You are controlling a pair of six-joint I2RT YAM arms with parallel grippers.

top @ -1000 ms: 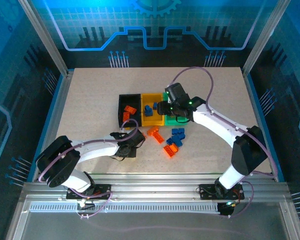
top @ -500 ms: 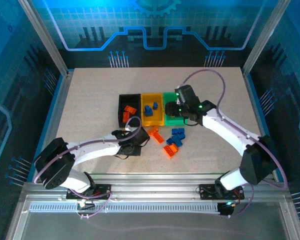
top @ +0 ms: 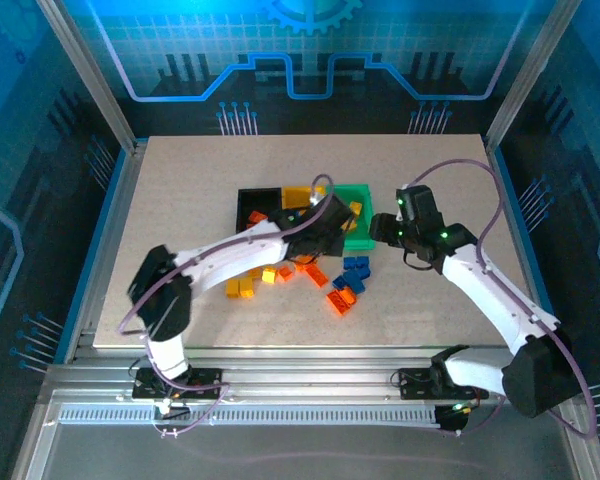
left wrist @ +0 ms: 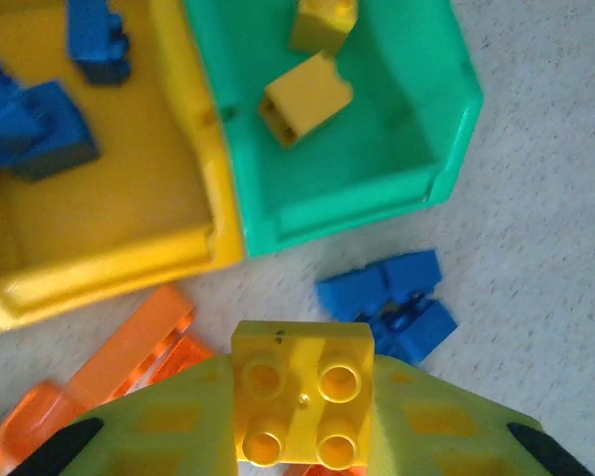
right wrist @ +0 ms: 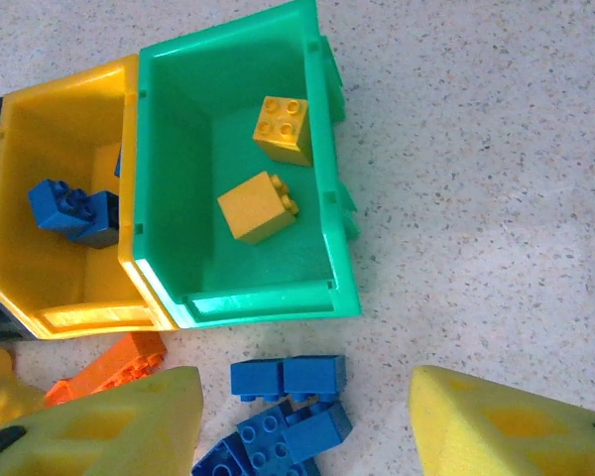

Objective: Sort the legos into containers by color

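Observation:
My left gripper (left wrist: 302,397) is shut on a yellow lego (left wrist: 302,382), studs facing the camera, just short of the near walls of the yellow bin (left wrist: 99,268) and green bin (left wrist: 377,213). From above, that gripper (top: 330,215) hangs over the bins. The green bin holds two yellow legos (right wrist: 258,206); the yellow bin (right wrist: 74,317) holds blue ones (right wrist: 74,213). My right gripper (right wrist: 302,436) is open over blue legos (right wrist: 283,416) lying on the table in front of the green bin (right wrist: 327,248). From above it (top: 382,232) sits right of the green bin (top: 364,238).
A black bin (top: 248,202) stands left of the yellow one. Loose yellow bricks (top: 242,287), orange bricks (top: 342,298) and blue bricks (top: 355,270) lie on the table in front of the bins. Orange bricks (left wrist: 139,342) lie by the yellow bin's front.
My left arm has swung from the near table up to the bins, its jaws closing on the yellow lego. My right arm has pulled away rightward from the bins. Loose yellow bricks are uncovered.

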